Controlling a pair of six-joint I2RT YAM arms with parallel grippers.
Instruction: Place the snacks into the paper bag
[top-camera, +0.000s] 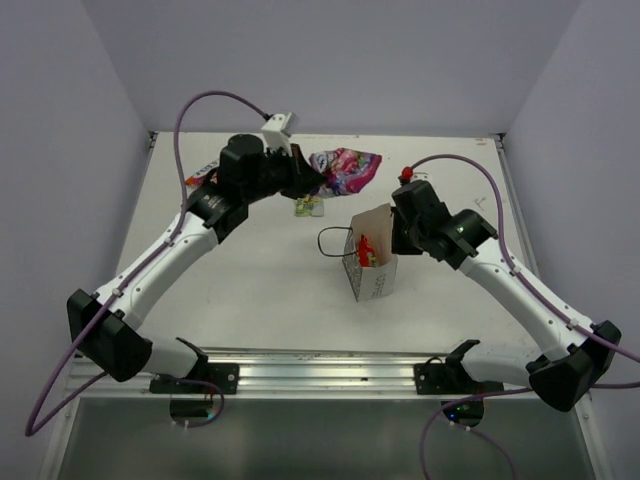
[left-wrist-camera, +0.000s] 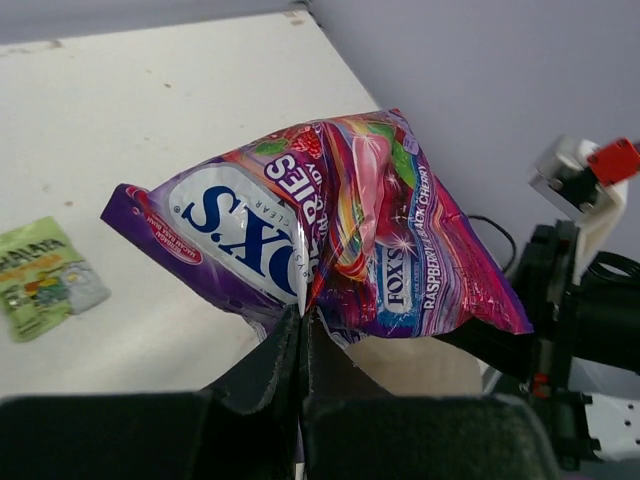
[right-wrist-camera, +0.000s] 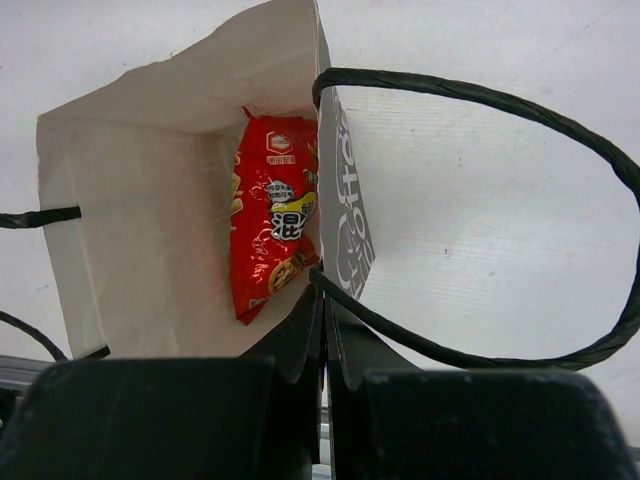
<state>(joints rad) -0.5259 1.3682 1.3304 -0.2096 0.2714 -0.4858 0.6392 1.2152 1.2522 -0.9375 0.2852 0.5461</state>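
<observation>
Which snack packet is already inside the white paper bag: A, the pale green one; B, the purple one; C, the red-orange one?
C: the red-orange shiny packet stands inside the white paper bag, while the purple shiny packet is held by the left claw and the pale green packet lies on the table.

4 snack packets (top-camera: 345, 168) (top-camera: 309, 207) (top-camera: 366, 248) (top-camera: 203, 172), 1 paper bag (top-camera: 375, 282), 2 robot arms (top-camera: 170, 250) (top-camera: 520, 290)

A purple packet (left-wrist-camera: 340, 240) is marked with a white panel of dark blue letters and streaks of pink and green, a red-orange packet (right-wrist-camera: 272, 215) is printed with yellow, a pale green packet (left-wrist-camera: 40, 275) is printed with orange, and the white paper bag (right-wrist-camera: 140, 220) is lettered in grey and hung with black cord handles (right-wrist-camera: 450, 88).
</observation>
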